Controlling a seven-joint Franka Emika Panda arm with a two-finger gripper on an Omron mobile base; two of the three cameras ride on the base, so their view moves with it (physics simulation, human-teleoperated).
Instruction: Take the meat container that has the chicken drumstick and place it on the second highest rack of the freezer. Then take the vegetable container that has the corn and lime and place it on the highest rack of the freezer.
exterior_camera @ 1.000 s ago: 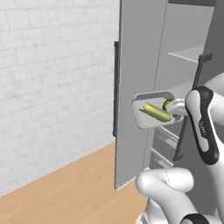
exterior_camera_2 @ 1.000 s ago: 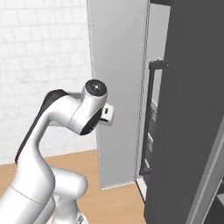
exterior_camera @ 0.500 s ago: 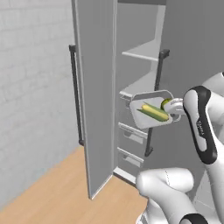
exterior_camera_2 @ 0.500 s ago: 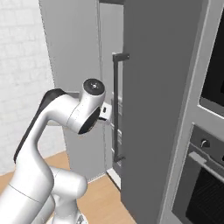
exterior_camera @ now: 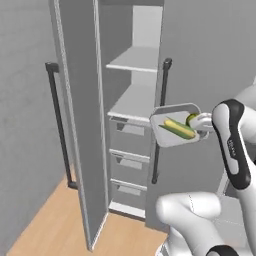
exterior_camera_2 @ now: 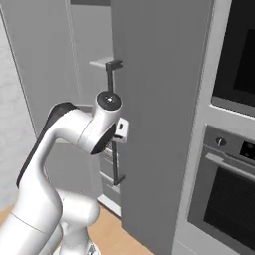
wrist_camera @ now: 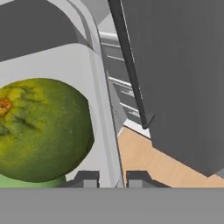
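Before open freezer [exterior_camera: 100, 125]: gripper [wrist_camera: 111, 178] jaws clamp veg container [exterior_camera: 176, 126] rim, w/ corn [exterior_camera: 179, 128], lime [wrist_camera: 41, 129].

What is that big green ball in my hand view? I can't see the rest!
Observer: That's the lime. In the left base view it sits in a pale tray beside a long yellow corn.
Operator: Who is holding the tray?
Observer: The claw pinches the tray's rim, at the lime's end.
Operator: Where is the tray going?
Observer: I can't see ahead, but it hangs in front of the open freezer, about level with the second highest rack.
Operator: Is there a shelf above that?
Observer: Yes, the highest rack sits above it, with nothing on the part in view.
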